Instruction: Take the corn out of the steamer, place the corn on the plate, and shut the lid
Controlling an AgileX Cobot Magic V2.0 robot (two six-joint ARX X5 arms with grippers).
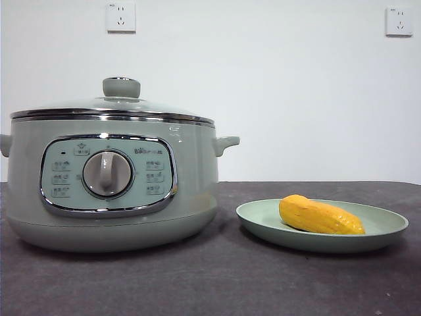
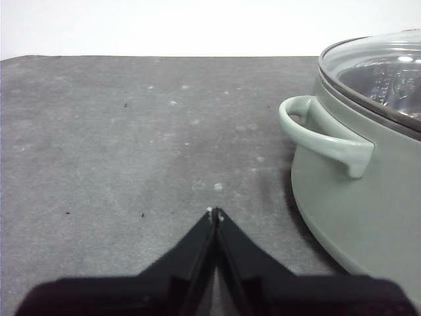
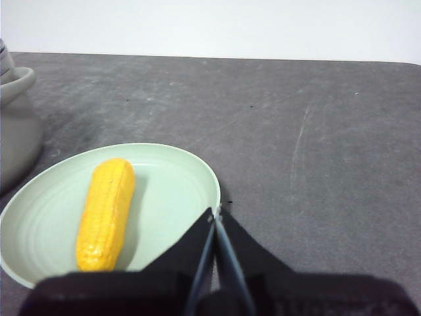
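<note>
The pale green steamer (image 1: 112,184) stands at the left of the table with its glass lid (image 1: 118,102) closed on it. The yellow corn (image 1: 320,216) lies on the pale green plate (image 1: 388,230) to the steamer's right. In the right wrist view the corn (image 3: 105,214) lies on the plate (image 3: 177,184), and my right gripper (image 3: 216,212) is shut and empty just above the plate's rim. In the left wrist view my left gripper (image 2: 215,213) is shut and empty over bare table, beside the steamer (image 2: 355,191) and its side handle (image 2: 322,135). Neither gripper shows in the front view.
The dark grey tabletop (image 1: 217,276) runs back to a white wall with two power outlets (image 1: 121,17). The steamer's front panel has a dial knob (image 1: 107,173) and buttons.
</note>
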